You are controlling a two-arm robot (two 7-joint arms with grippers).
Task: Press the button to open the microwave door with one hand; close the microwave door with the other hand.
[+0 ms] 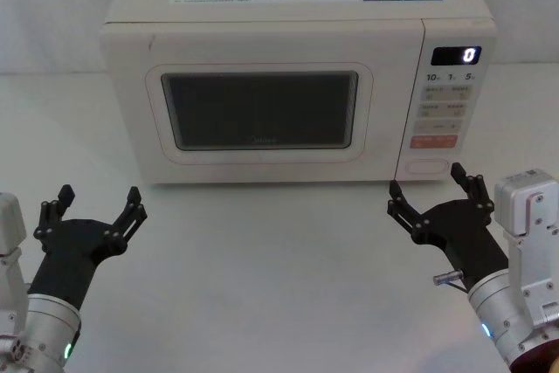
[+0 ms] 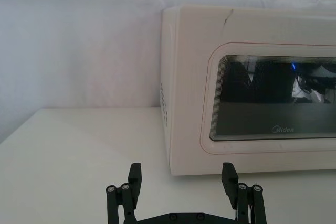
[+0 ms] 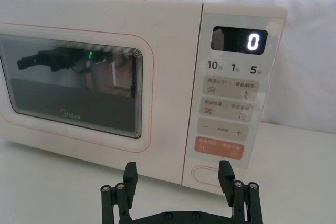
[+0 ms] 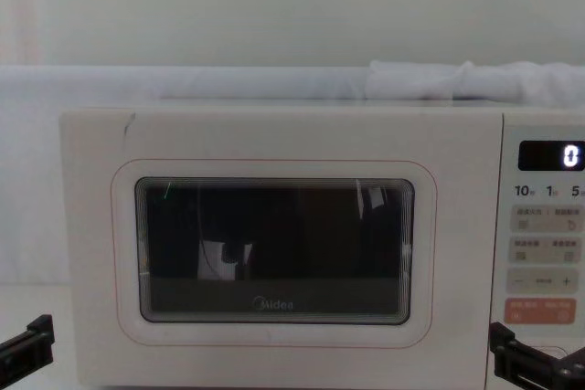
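Both claws spread wide, right gripper [image 1: 423,190] just before the button [image 1: 427,166], left gripper [image 1: 98,201] apart.
"Midea" marked the shut microwave door [image 1: 260,109]; display [image 1: 456,55] read "0"; white table [image 1: 262,259], white backdrop.

Two matching black grippers, the left gripper [image 1: 98,204] and the right gripper [image 1: 425,188], have angular linkage fingers with small silver screws at the joints. Each mounts on a thick white cylindrical arm with a glowing ring light near the wrist.
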